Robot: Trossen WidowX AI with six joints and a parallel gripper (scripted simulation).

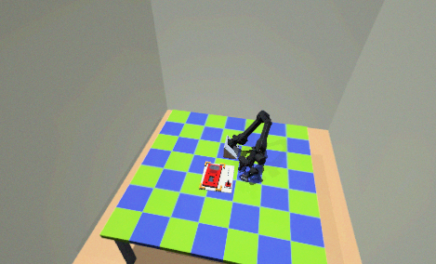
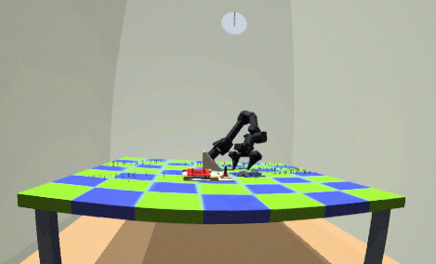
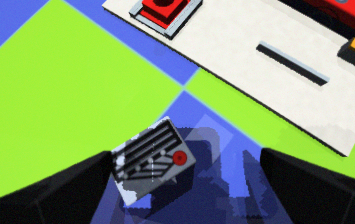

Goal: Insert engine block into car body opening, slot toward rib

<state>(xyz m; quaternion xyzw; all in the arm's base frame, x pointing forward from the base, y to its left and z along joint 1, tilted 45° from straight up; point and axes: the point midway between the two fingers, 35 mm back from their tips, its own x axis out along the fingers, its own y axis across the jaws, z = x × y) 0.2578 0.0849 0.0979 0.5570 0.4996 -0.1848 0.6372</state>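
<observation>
Arm (image 1: 252, 127) (image 2: 234, 132): black overall, matte-looking. Slim, straight links; chunkier, angular housings at the joints. Pincer (image 1: 246, 171) (image 2: 243, 168) (image 3: 186, 156): same black, two matching fingers. Exterior view: each finger broad above, tapering to a narrow tip. Wrist view: flat-faced, wedge-like, crisp edges, faint line across each side. Finer surface detail too small to resolve.

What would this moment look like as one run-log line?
gripper: open | engine block: on table, ungrasped | car body: awaiting block
</observation>
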